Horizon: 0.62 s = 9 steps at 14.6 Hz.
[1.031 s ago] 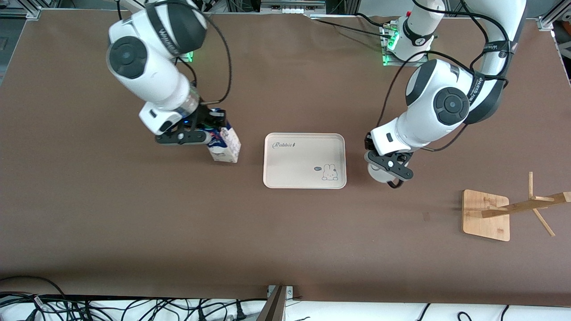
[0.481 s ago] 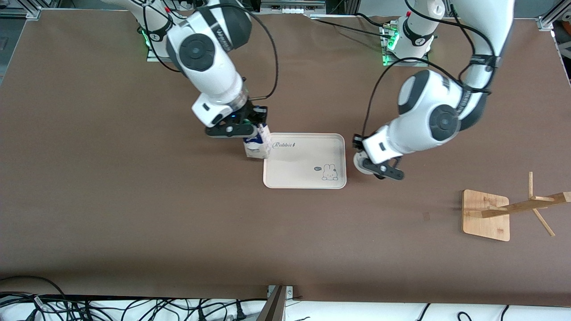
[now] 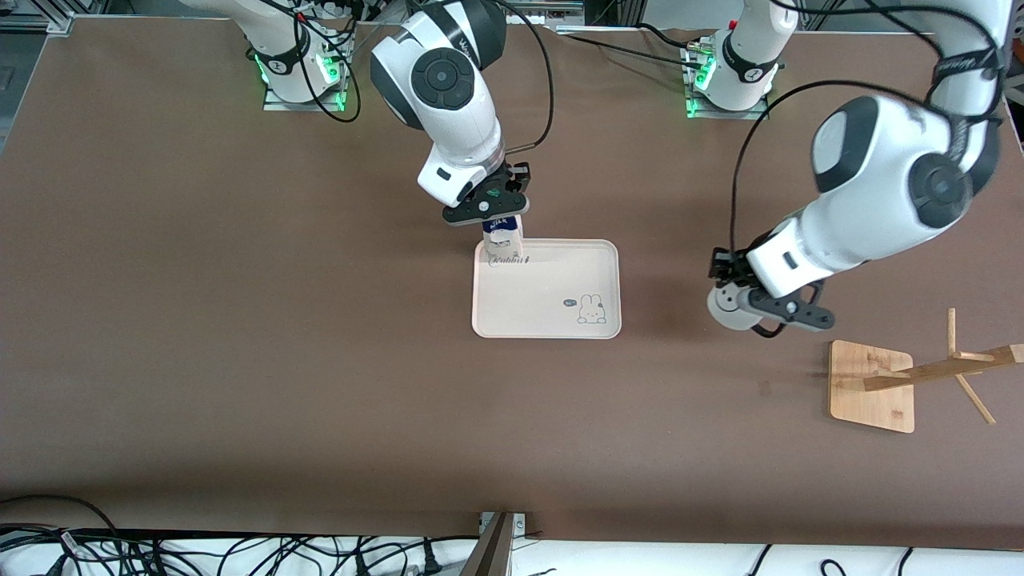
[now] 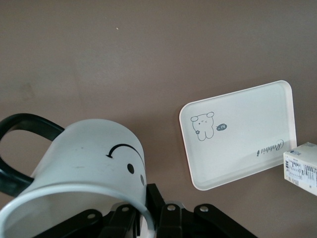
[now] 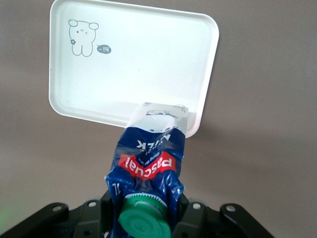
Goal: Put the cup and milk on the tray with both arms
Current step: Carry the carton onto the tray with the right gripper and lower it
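Front view first: neither item is down on the tray [image 3: 546,320] yet, so I'd call this roughly the halfway mark. Both things are picked up, both placements are left. The right gripper [image 3: 490,210] has the milk [image 3: 502,237] clamped by its top, hanging over the tray corner with the "Rabbit" lettering, the one farthest from the front camera on the right arm's side. The carton's base looks like it's at or just above the tray surface, but I can't tell if it's touching. The left gripper [image 3: 768,308] carries the cup [image 3: 730,307] over bare table, well apart from the tray on the left arm's end and near the wooden rack [image 3: 896,382]. So the cup has the longer trip to go.

Left wrist view: the cup [image 4: 84,171] fills the foreground, smiley face and black handle showing, with the fingers pinching its wall at the rim. Nothing is visible in the cup. The tray [image 4: 237,136] sits farther off and is bare inside apart from its bunny print. The milk [image 4: 303,167] just peeks in by one corner.

Right wrist view: the green cap and blue gable of the milk [image 5: 148,173] sit right between the closed fingers, with the carton's base over the tray [image 5: 133,64] edge. The tray has nothing in it here either.
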### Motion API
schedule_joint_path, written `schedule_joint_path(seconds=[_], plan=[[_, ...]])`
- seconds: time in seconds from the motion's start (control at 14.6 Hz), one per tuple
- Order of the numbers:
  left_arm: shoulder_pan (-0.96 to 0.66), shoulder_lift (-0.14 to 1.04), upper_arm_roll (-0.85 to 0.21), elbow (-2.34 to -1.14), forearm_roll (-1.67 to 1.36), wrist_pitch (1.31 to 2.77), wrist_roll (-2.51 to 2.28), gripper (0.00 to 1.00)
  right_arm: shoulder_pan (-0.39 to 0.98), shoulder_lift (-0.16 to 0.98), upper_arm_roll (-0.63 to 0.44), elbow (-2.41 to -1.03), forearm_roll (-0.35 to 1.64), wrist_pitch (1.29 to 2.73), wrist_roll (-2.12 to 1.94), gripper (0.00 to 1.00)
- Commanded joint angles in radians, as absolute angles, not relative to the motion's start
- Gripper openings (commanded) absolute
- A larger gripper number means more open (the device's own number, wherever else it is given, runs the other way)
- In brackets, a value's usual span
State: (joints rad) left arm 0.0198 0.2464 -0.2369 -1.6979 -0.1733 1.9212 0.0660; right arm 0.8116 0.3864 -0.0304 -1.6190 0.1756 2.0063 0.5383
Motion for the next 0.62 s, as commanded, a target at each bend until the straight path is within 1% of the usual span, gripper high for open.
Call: schedule_joint_path(seconds=[0.0, 0.21, 0.34, 0.55], plan=[[0.041, 0.229, -0.239, -1.7, -0.156, 1.907, 0.117, 0.0, 0.807, 0.425, -0.035, -1.592, 0.166, 2.003, 0.512, 0.41], [0.041, 0.23, -0.239, -1.697, -0.156, 1.907, 0.117, 0.0, 0.79, 0.471, -0.044, -1.551, 0.166, 2.04, 0.506, 0.41], [0.041, 0.232, -0.239, -1.697, -0.156, 1.907, 0.118, 0.0, 0.779, 0.517, -0.044, -1.494, 0.17, 2.083, 0.502, 0.41], [0.041, 0.235, -0.238, -1.695, -0.158, 1.907, 0.117, 0.0, 0.775, 0.552, -0.046, -1.451, 0.172, 2.086, 0.494, 0.41]])
